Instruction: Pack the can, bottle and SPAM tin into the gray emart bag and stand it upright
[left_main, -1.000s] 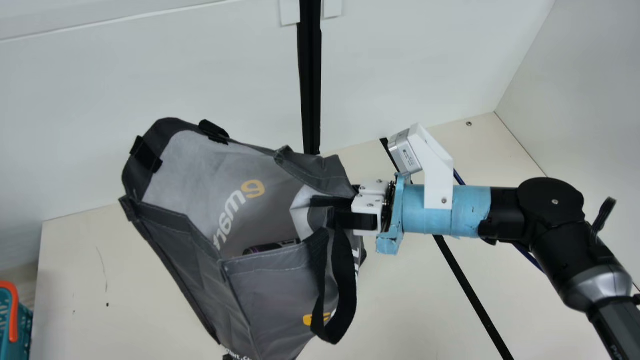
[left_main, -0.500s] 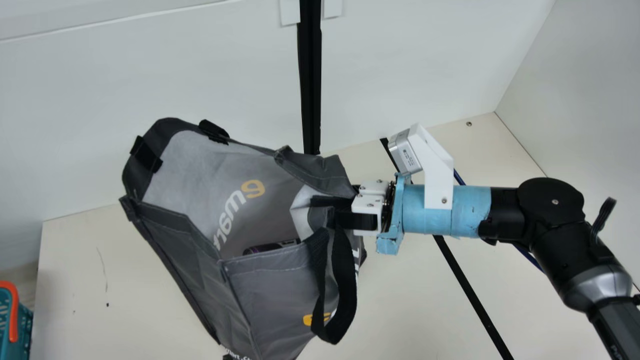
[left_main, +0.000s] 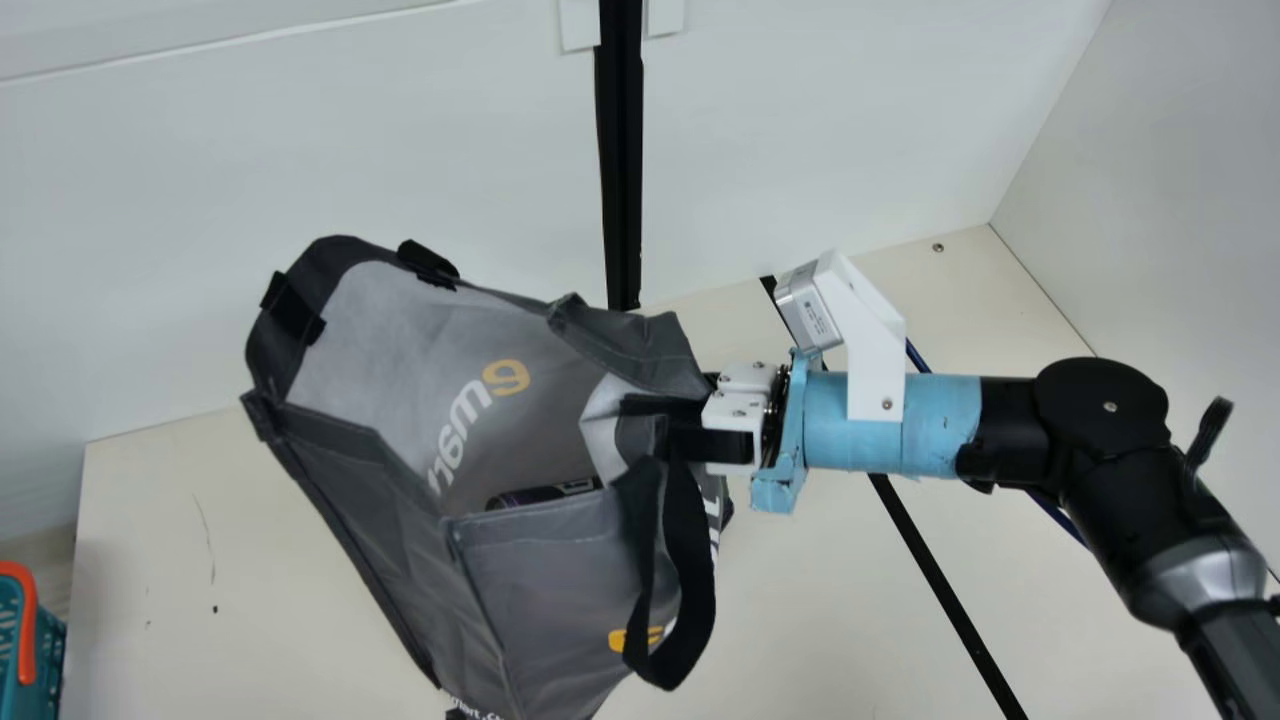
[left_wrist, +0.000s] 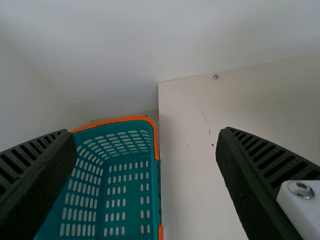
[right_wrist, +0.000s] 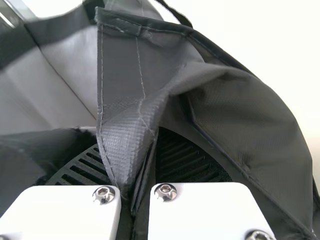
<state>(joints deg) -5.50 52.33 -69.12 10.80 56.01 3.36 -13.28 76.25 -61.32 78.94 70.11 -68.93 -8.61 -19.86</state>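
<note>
Over the cream surface (left_main: 213, 650) slants the gray emart bag (left_main: 550, 600), its folded edge pinched by the right end effector (right_wrist: 131, 162); the left end effector (left_wrist: 145, 132) stands apart. Soft cloth will likely sag under load, so doubled rims suit gripping. Inside, a dark item (left_main: 540, 494) is mostly hidden; the bag's lower part is cut off.

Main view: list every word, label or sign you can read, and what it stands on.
"emart": far wall of the gray emart bag, slanting, its end partly hidden.
Orange mark, bag's near side: partly covered by the black handle, not readable.
White letters beside the handle and at the bag's lower edge: cut off, not readable.
Dark container in the bag: label too small.
Wrist camera: too small.
</note>
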